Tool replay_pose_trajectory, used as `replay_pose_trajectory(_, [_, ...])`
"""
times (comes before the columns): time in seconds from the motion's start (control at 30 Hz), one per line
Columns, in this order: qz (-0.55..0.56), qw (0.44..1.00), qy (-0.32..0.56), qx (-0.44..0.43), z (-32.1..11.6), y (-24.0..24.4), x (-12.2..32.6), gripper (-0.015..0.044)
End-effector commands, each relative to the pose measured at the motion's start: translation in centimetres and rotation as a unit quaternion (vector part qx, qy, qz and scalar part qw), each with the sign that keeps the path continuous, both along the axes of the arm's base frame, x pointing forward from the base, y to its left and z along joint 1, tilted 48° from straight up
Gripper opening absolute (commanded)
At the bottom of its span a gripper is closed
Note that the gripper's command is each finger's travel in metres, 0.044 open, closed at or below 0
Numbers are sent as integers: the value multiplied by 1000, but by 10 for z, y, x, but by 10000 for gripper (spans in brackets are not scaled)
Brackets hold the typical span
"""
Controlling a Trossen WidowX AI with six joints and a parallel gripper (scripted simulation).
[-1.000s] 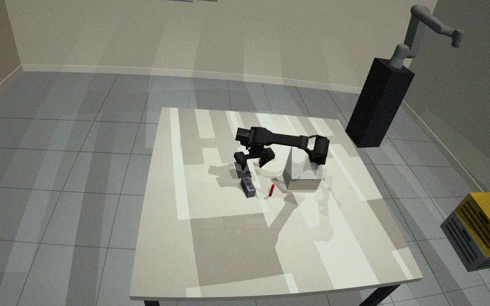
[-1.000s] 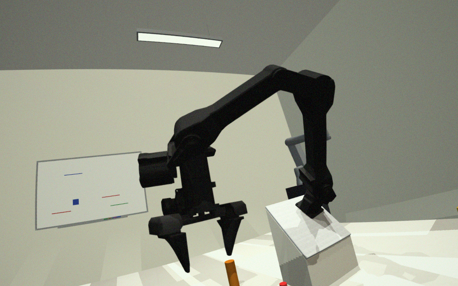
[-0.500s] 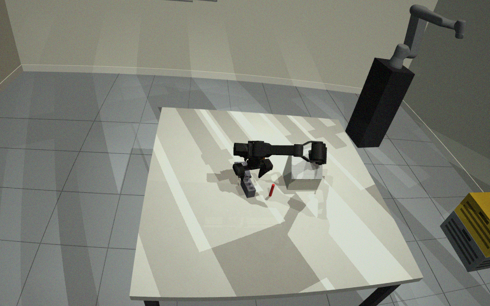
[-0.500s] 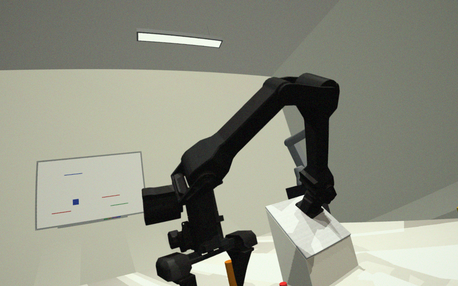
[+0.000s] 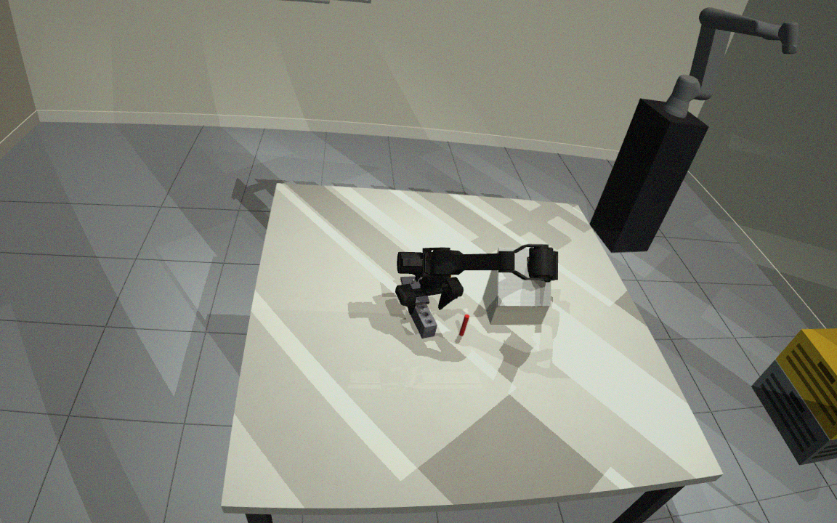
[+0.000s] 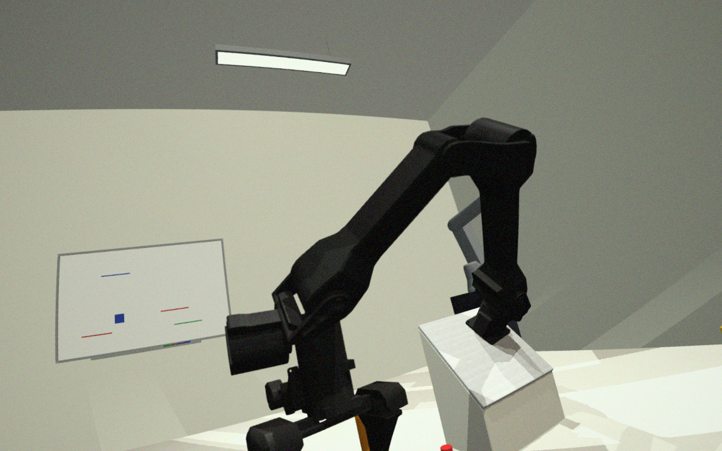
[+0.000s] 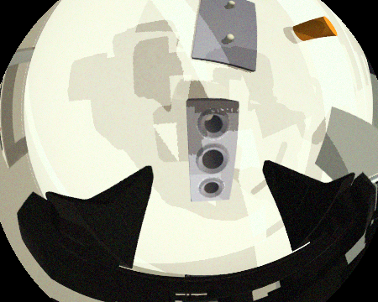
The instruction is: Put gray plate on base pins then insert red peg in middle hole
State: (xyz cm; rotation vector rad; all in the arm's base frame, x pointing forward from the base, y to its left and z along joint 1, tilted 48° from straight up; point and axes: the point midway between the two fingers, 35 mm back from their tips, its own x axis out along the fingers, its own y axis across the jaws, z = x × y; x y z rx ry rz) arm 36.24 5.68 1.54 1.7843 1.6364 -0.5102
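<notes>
The gray plate [image 5: 427,324] [image 7: 193,161], a block with three holes, lies off the base, with a gap between them in the wrist view. The dark gray base [image 5: 407,281] [image 7: 244,55] shows two pale upright pins in the wrist view; the arm partly hides it in the top view. The red peg [image 5: 463,325] [image 6: 446,447] stands nearly upright on the table to the right of the plate in the top view; it is not in the wrist view. My gripper [image 5: 426,309] [image 7: 211,169] is open and empty over the plate, fingers on either side of it in the wrist view.
An orange cylinder [image 6: 361,433] [image 7: 314,29] stands beside the base. The pale box [image 5: 517,314] [image 6: 521,412] [image 7: 359,143] under my arm stands to the right of the peg in the top view. A yellow and gray cabinet [image 5: 831,383] stands beyond the table's right edge.
</notes>
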Motion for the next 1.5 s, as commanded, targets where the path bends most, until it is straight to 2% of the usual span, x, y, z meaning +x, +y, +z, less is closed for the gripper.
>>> replay_pose_trajectory(0.0, [1,1000,6,2,-8,7,0,440])
replay_pose_trajectory(1.0, [1,1000,6,3,-38,40,4,440])
replay_pose_trajectory(1.4, [1,1000,6,3,-38,40,4,125])
replay_pose_trajectory(1.47, [1,1000,6,3,-38,40,4,112])
